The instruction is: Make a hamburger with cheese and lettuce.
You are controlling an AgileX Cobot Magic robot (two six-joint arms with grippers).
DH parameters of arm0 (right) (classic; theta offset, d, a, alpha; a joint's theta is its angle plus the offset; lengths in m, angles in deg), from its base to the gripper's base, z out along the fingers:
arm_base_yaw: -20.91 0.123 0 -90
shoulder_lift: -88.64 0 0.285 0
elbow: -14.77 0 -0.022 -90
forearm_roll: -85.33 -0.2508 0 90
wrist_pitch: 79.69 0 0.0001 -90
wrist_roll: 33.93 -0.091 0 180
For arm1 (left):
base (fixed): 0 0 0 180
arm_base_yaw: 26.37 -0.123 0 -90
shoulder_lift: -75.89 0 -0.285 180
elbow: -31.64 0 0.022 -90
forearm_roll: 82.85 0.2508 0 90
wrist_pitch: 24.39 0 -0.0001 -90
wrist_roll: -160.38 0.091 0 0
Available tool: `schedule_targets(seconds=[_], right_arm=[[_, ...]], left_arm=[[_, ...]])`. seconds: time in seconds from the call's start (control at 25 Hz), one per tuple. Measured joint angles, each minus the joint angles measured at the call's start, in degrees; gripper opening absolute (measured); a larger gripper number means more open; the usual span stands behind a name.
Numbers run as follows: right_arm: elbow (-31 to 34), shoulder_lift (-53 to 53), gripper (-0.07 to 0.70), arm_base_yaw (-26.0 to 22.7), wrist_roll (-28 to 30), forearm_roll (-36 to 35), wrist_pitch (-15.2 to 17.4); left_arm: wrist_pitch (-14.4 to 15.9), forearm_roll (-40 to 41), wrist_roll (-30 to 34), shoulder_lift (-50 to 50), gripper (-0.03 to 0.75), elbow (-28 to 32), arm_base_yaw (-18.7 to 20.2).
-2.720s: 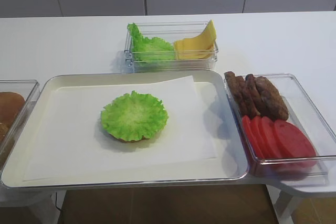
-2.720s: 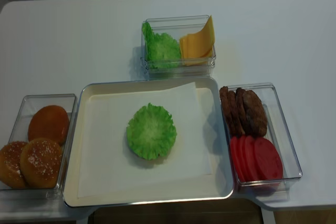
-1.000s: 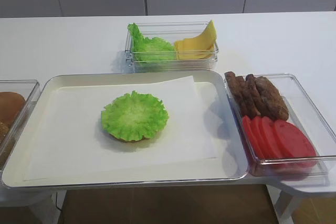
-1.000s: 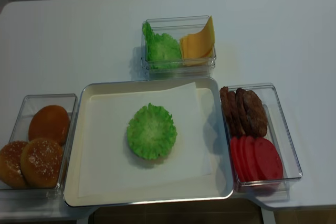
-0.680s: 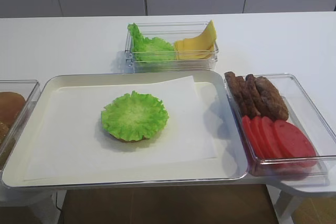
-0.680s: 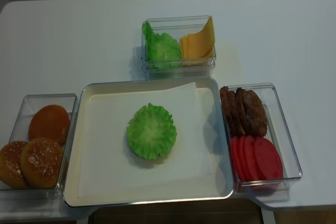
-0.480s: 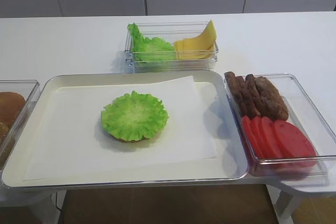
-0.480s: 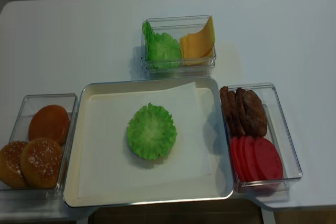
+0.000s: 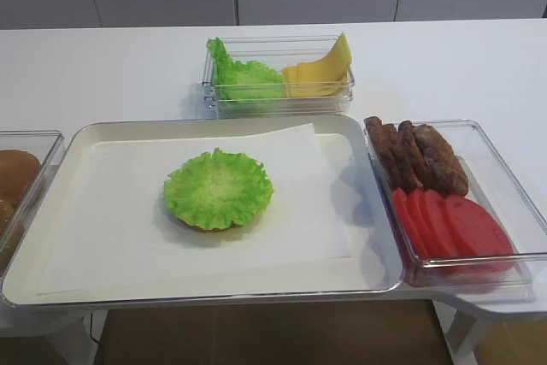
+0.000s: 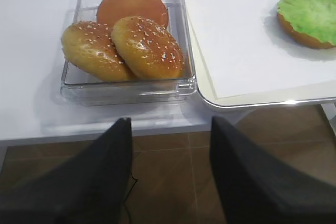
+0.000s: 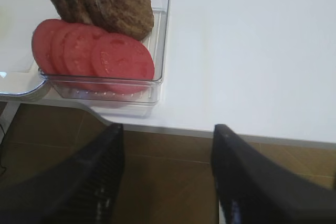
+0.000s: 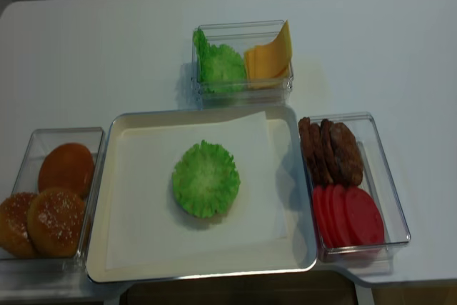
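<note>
The hamburger bun half (image 9: 202,226) lies on white paper in the tray (image 9: 376,237), only its brown rim showing under a frilly green lettuce leaf (image 9: 219,188) that covers it. From the left wrist view the lettuce (image 10: 310,4) and bun rim (image 10: 298,34) sit at the top right. Yellow cheese slices (image 9: 318,73) lean in the back container beside more lettuce (image 9: 244,76). My left gripper (image 10: 170,129) and right gripper (image 11: 168,129) are both open and empty. Each hangs over the brown floor, short of the table's front edge. Neither shows in the exterior views.
A clear box at the left holds three brown buns (image 10: 144,45). A clear box at the right holds dark patties (image 11: 113,3) and red tomato slices (image 11: 100,56). The table's front edge (image 11: 220,132) runs just beyond my fingertips.
</note>
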Motion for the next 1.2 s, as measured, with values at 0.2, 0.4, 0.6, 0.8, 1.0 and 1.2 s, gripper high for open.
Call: schedule_targets(seconds=[0.2, 0.4, 0.6, 0.8, 1.0, 1.2], right_arm=[[0.0, -0.12, 0.406, -3.11, 0.0, -0.13, 0.0], [0.0, -0.12, 0.406, -5.18, 0.0, -0.22, 0.0], [0.0, -0.12, 0.406, -5.18, 0.22, -0.57, 0.0], [0.0, -0.12, 0.406, -5.18, 0.43, -0.79, 0.0], [0.0, -0.12, 0.401, -5.18, 0.45, -0.91, 0.0], [0.0, -0.12, 0.398, -5.18, 0.55, -0.91, 0.0]], left_arm=[[0.0, 0.0, 0.0, 0.0, 0.361, 0.0, 0.0], [0.0, 0.0, 0.0, 0.0, 0.361, 0.0, 0.0], [0.0, 0.0, 0.0, 0.0, 0.361, 0.0, 0.0], [0.0, 0.0, 0.0, 0.0, 0.361, 0.0, 0.0], [0.0, 0.0, 0.0, 0.0, 0.361, 0.0, 0.0], [0.0, 0.0, 0.0, 0.0, 0.361, 0.0, 0.0]])
